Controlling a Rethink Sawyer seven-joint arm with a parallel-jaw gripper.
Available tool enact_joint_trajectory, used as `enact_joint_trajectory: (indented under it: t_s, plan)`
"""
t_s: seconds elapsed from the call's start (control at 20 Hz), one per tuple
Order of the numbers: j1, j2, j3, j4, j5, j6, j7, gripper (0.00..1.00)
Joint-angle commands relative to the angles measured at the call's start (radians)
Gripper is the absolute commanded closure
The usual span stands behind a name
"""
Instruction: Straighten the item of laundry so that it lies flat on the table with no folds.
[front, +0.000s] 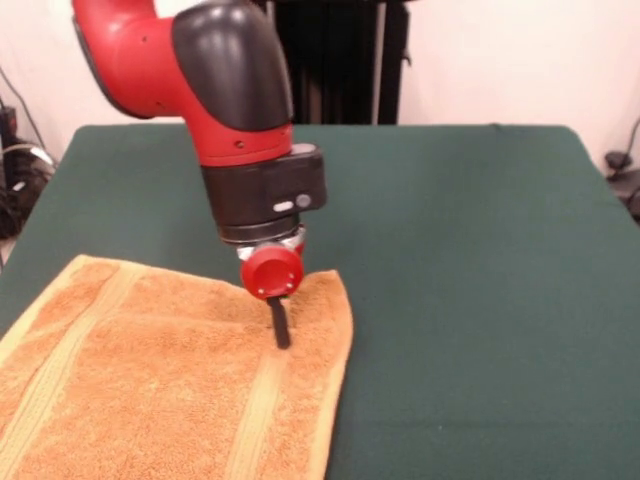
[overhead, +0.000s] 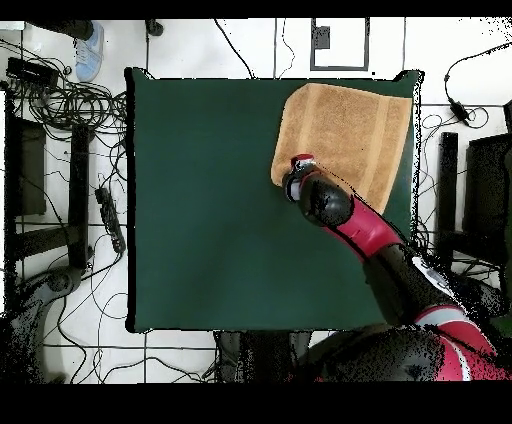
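The item of laundry (front: 170, 390) is an orange-tan terry towel with ribbed bands, spread over the near left part of the dark green table (front: 470, 250). Its near side runs past the picture's bottom edge. In the overhead view the towel (overhead: 345, 135) lies close to the top right corner of the table (overhead: 210, 200). My gripper (front: 281, 335) points down at a slight slant and touches the towel just inside its far right corner, where the edge curves a little. From above, the gripper (overhead: 297, 170) sits at the towel's lower left corner, with the red arm covering part of the cloth.
Bare green cloth stretches to the right of the towel in the front view. The towel's edges lie near two table edges. Cables (overhead: 60, 100) and dark equipment lie on the floor around the table, and a light shoe (overhead: 90, 50) shows at the top left.
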Motion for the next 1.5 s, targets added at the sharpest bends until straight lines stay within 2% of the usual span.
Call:
enact_joint_trajectory:
  t_s: [0.05, 0.2, 0.5, 0.8, 1.05, 1.3, 1.5]
  plan:
    - [0.107, -0.011, 0.086, 0.106, 0.136, -0.043, 0.291, 1.0]
    - [0.132, -0.027, 0.093, 0.124, 0.191, -0.061, 0.306, 1.0]
    - [0.143, -0.037, 0.121, 0.156, 0.242, -0.107, 0.308, 1.0]
    - [0.119, -0.034, 0.149, 0.178, 0.25, -0.132, 0.281, 1.0]
    - [0.06, -0.03, 0.178, 0.213, 0.204, -0.141, 0.239, 1.0]
    - [-0.007, -0.006, 0.199, 0.217, 0.146, -0.109, 0.152, 1.0]
    - [-0.087, 0.037, 0.172, 0.179, 0.07, -0.06, 0.038, 1.0]
